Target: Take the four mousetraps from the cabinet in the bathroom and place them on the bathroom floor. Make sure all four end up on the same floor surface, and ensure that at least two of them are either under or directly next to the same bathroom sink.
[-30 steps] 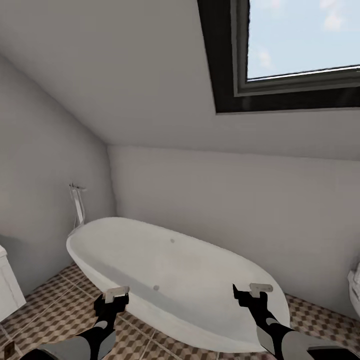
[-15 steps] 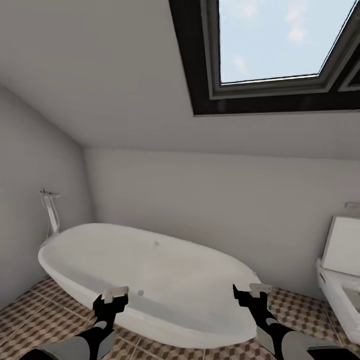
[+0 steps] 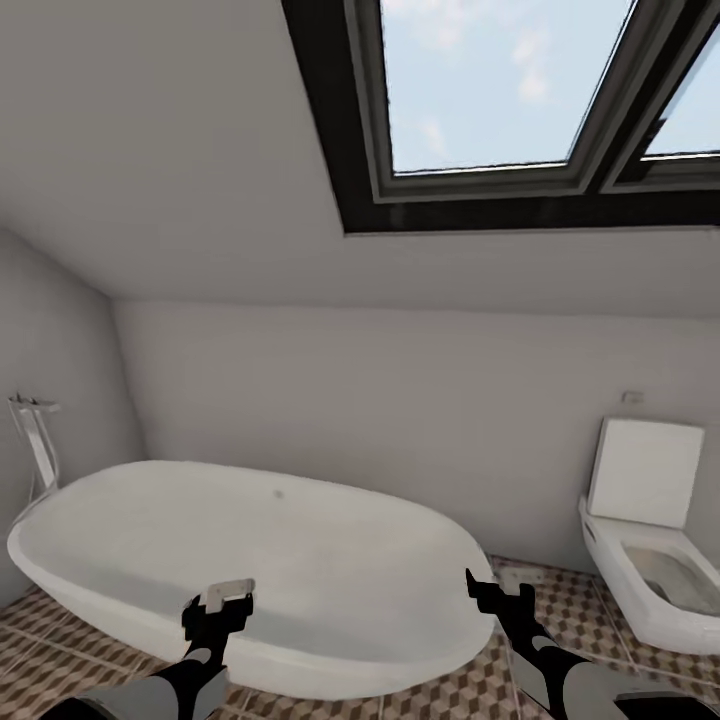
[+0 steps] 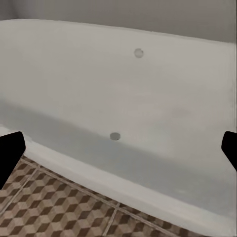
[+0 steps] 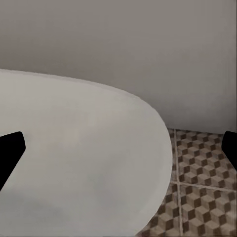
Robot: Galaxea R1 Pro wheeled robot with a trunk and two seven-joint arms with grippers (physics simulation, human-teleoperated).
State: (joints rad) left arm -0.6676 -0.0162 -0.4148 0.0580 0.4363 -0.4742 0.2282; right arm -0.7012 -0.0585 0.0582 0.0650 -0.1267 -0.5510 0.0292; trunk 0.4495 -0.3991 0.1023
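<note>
— Which of the task's things do we have in sight?

— The bathroom floor [image 3: 560, 600], with its brown cube-pattern tiles, along the bottom of the head view, lower left and lower right; it also appears in both wrist views [image 4: 59, 207] [image 5: 202, 187].

— And standing on it?

— We see a long white oval bathtub [image 3: 250, 560] across the lower left and centre of the head view. Its basin holds nothing; we can make out a round drain fitting [image 4: 114, 136] and a second round fitting [image 4: 138, 52] higher on the inner wall. At the lower right stands a white toilet [image 3: 650, 560] with its lid raised, the bowl empty. At the far left edge is a chrome tap [image 3: 35, 440]. A skylight [image 3: 500, 90] fills the upper right.

— Any writing to read?

— We find none legible.

— The claws?

— Our left gripper [image 3: 222, 598] sits at bottom left, our right gripper [image 3: 505, 585] at bottom right. Each wrist view has its fingers at opposite edges, so both are spread wide with nothing between them.

— What differs from a second ago?

— Our view has swung right: the tub has slid leftward in the frame, the toilet has come in, and the white unit at the lower left edge has gone out.
</note>
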